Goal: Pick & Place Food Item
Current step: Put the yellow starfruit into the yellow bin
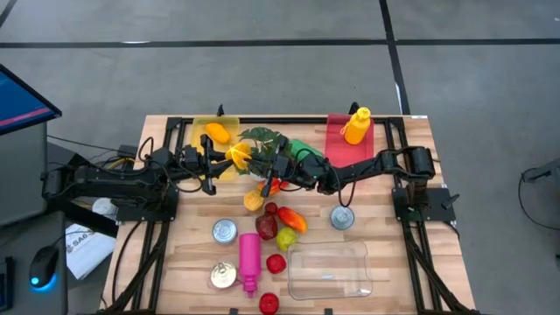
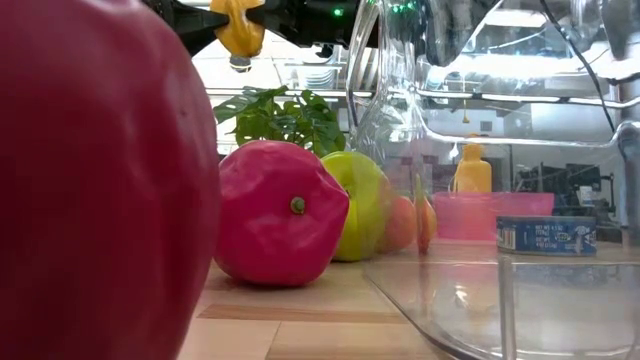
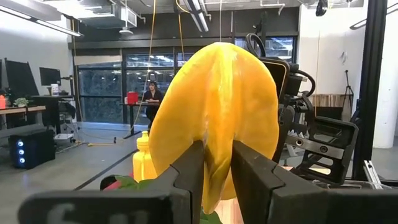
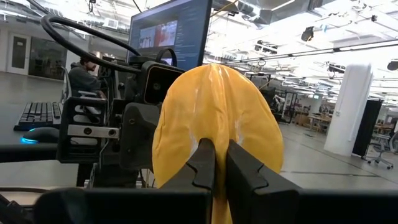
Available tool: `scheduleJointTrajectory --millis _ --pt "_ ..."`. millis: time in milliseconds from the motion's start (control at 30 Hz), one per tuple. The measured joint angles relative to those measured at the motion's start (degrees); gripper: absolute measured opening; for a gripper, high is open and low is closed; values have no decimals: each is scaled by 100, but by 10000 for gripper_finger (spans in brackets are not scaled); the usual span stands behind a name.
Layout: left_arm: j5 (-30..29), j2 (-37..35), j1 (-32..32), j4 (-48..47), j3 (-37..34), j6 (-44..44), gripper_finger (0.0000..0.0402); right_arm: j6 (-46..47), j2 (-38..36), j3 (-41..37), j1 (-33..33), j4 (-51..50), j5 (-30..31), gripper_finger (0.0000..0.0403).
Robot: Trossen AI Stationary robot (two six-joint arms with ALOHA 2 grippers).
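A yellow ridged fruit (image 1: pixel 238 156) hangs in the air above the table's far middle, beside a green leafy plant (image 1: pixel 262 140). My left gripper (image 3: pixel 217 155) reaches it from the table's left and is shut on it. My right gripper (image 4: pixel 219 152) reaches it from the table's right and is also shut on it. The low view shows the yellow fruit (image 2: pixel 238 25) high up between the two dark grippers. More food lies below: a red pepper (image 1: pixel 267 226), a green apple (image 1: pixel 286 237) and an orange-red piece (image 1: pixel 293 219). My left gripper pinches the fruit's near edge (image 3: pixel 217 134) between its two fingers, which come about level from the table's left. The fruit stands upright ahead of the fingers, lifted clear of the table. My right gripper pinches the fruit's opposite edge (image 4: pixel 217 134) between its two fingers, which come about level from the table's right. The fruit rises above the fingertips, clear of the table.
A clear plastic container (image 1: pixel 331 269) sits at the near right. A pink bottle (image 1: pixel 249 256) and three cans (image 1: pixel 225 231) (image 1: pixel 342 218) (image 1: pixel 223 276) stand around the food. A yellow bottle (image 1: pixel 355 125) stands on a red mat; an orange piece (image 1: pixel 216 133) lies on a yellow mat.
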Motion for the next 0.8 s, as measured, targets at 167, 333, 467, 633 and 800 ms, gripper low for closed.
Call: scheduleJointTrajectory --millis 167,333,467,633,800 --pt "-6 -2 0 -19 0 0 65 0 2 -2 -4 -16 9 13" --pt "-10 -7 2 -70 0 0 45 0 4 -2 -4 -30 14 21" --pt "-16 -7 2 -82 0 2 19 0 7 -4 -4 -33 16 38" --pt "-19 -9 2 -103 0 0 13 0 9 -9 -4 -33 18 52" --pt "-21 -9 2 -119 0 0 10 0 11 -9 -4 -22 23 55"
